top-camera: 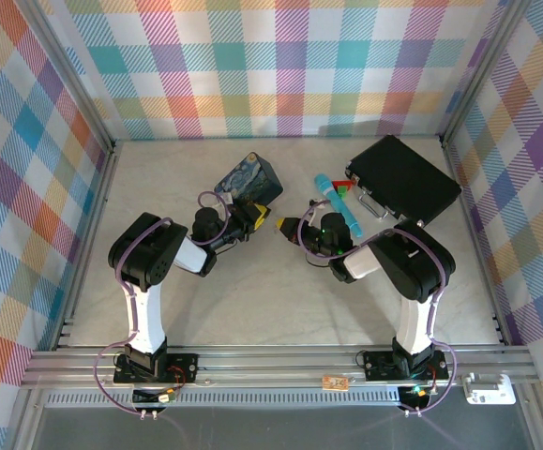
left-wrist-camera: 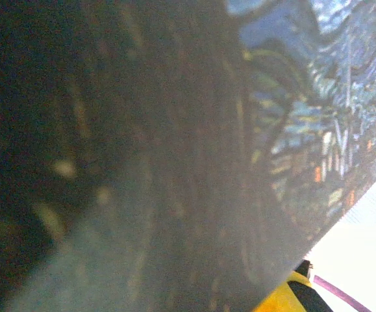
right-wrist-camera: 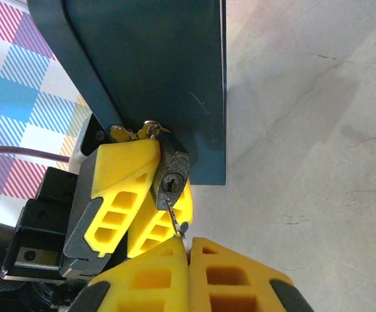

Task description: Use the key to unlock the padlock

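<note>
The left gripper (top-camera: 257, 217) is clamped on the tiny black padlock with silvery shackle (right-wrist-camera: 173, 170), which hangs at the near right corner of the blue swirl-painted tin box (top-camera: 249, 179). From the right, the right gripper (right-wrist-camera: 186, 246) pinches the thin silvery key (right-wrist-camera: 175, 220) between closed jaws, its tip at the padlock's keyhole.

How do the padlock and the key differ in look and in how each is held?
The padlock is a dark, blocky body; the key is a thin pale sliver. The padlock is clamped by the left gripper; the key is pinched in the right gripper. Shared: both are tiny and meet at the keyhole.
</note>
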